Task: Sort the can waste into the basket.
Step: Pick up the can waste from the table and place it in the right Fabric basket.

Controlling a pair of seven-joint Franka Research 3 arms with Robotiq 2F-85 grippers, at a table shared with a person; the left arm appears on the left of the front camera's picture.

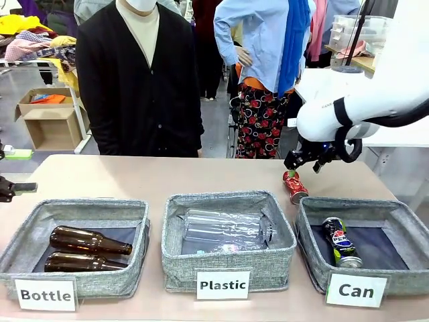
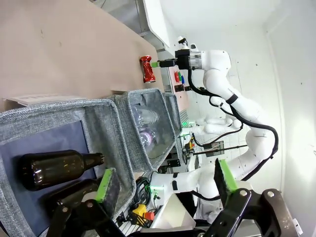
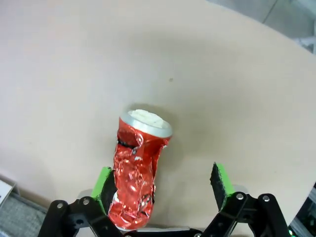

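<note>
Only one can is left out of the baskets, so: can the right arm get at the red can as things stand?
Probably yes. The right gripper hangs open over the red can, which lies alone on the bare table, one pad beside it; the jaws look off-centre.

The red can is crumpled, glossy foil-like metal with a dull silver rim. The Pepsi can is printed metal with a shiny silver top. The "Can" basket is rough grey woven cloth with a white paper sign. The bench is smooth and matt beige. The right tool is matt black with green rubbery pads.
</note>
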